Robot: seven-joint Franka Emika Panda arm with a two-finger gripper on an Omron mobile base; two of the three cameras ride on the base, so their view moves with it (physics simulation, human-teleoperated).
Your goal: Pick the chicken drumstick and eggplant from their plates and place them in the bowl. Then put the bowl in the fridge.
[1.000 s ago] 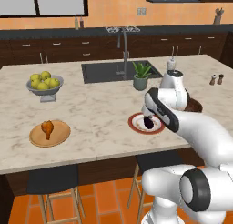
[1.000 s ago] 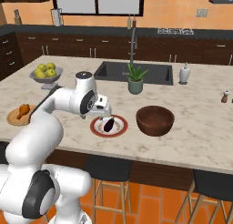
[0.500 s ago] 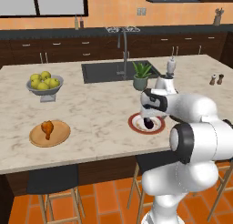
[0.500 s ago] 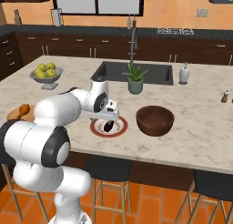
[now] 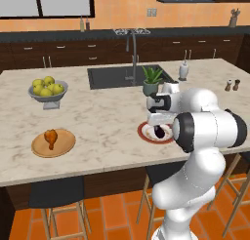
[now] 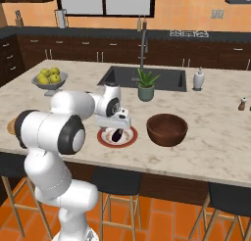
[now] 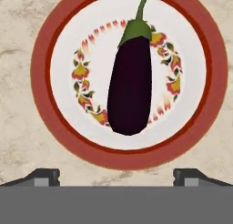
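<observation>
My gripper (image 7: 116, 175) spread wide, empty, hanging over the red-rimmed plate (image 7: 41, 104). Eggplant (image 7: 130, 86) lies straight ahead, long axis running away from me, crosswise to my finger line.

Eggplant (image 7: 130, 84) glossy, smooth; white plate (image 7: 63, 123) glazed, red-rimmed; counter (image 5: 107, 117) marbled stone; bowl (image 6: 167, 130) wood-like.
</observation>
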